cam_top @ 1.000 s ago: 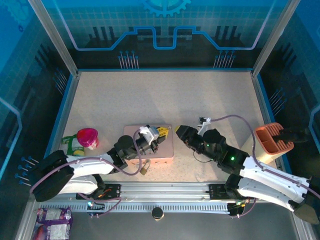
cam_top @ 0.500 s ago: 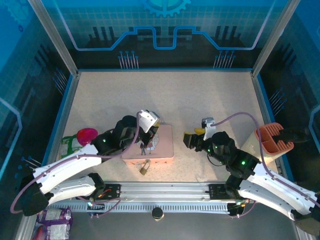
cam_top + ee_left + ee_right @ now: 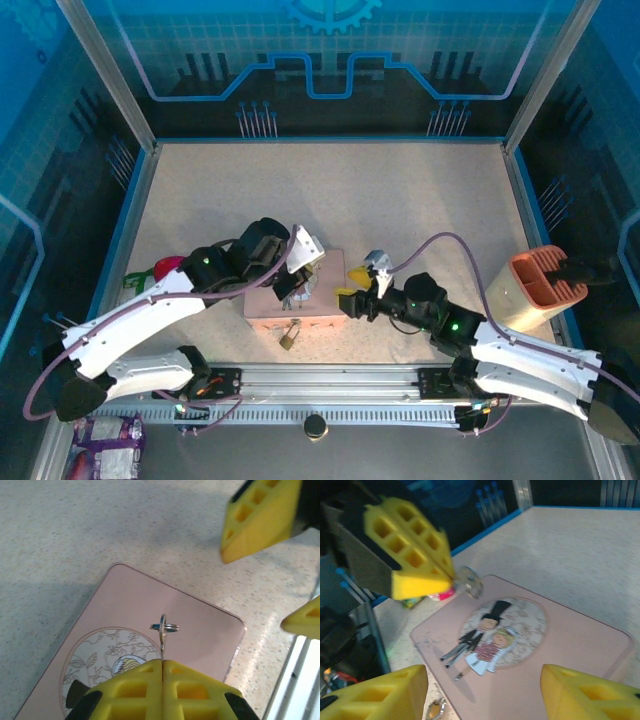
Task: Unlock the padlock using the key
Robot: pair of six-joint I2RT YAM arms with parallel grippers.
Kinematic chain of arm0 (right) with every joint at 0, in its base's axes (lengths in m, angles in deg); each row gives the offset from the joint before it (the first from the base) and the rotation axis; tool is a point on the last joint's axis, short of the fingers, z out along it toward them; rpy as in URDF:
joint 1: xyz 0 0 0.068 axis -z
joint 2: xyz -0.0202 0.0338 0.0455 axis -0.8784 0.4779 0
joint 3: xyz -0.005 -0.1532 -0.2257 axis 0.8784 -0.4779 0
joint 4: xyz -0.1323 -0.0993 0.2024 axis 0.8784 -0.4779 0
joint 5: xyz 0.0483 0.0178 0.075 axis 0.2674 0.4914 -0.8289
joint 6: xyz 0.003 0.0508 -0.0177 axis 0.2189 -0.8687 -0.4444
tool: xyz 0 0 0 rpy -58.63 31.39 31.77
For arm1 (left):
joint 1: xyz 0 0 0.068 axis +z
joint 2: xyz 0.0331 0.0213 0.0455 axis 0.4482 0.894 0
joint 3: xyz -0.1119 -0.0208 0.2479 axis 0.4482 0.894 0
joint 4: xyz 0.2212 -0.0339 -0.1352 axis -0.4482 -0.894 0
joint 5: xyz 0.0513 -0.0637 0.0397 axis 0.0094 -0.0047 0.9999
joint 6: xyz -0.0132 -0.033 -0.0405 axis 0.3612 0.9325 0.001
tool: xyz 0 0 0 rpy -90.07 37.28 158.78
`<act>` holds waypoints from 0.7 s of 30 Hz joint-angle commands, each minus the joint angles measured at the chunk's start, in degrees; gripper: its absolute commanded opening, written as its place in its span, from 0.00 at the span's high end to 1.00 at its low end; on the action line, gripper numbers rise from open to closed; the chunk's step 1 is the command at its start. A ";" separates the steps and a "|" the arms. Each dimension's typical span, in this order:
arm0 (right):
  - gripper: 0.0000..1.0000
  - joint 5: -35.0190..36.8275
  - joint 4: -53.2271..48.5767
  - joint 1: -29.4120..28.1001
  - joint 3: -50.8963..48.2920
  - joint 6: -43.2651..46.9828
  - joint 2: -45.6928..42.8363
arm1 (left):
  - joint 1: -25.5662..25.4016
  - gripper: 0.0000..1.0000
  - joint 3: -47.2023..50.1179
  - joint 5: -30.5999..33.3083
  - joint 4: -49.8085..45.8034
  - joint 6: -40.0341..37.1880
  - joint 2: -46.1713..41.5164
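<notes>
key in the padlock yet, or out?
Out. The left pincer pinches the key above the pink tin; the padlock lies apart on the table, at the tin's near edge.

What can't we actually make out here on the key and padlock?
- Left wrist: gripped end of the key is buried between the shut fingers of the left gripper.
- Top external: padlock too small to show its keyhole or whether the shackle is latched.
- Right wrist: padlock cut off by the bottom edge; key ring blurred.
</notes>
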 commanded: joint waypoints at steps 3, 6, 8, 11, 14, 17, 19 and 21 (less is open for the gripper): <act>0.39 -7.60 9.36 -0.74 0.09 7.27 1.44 | 0.24 1.00 -1.64 -9.35 -4.12 -3.80 -2.31; 0.39 -9.98 6.59 -0.56 1.16 10.00 1.45 | -0.01 1.00 -1.95 -11.40 -5.55 -4.46 -2.51; 0.40 -11.94 4.83 -0.25 2.00 11.29 1.12 | -0.24 1.00 -2.00 -11.36 -5.81 -4.49 -2.72; 0.43 -13.93 3.70 0.32 2.25 12.88 0.44 | -0.64 1.00 -2.00 -11.49 -6.46 -5.04 -2.83; 0.47 -15.16 3.12 1.03 2.72 13.48 0.37 | -1.11 1.00 -1.83 -12.04 -6.38 -5.49 -2.80; 0.52 -16.21 2.83 1.34 3.70 13.37 1.47 | -1.66 1.00 -1.91 -12.42 -6.38 -6.05 -2.53; 0.55 -16.69 3.12 1.44 4.25 12.79 2.76 | -1.91 1.00 -1.91 -12.28 -6.39 -6.25 -2.44; 0.58 -17.18 3.56 1.51 4.88 12.31 3.79 | -2.09 1.00 -1.84 -12.18 -6.38 -6.50 -2.34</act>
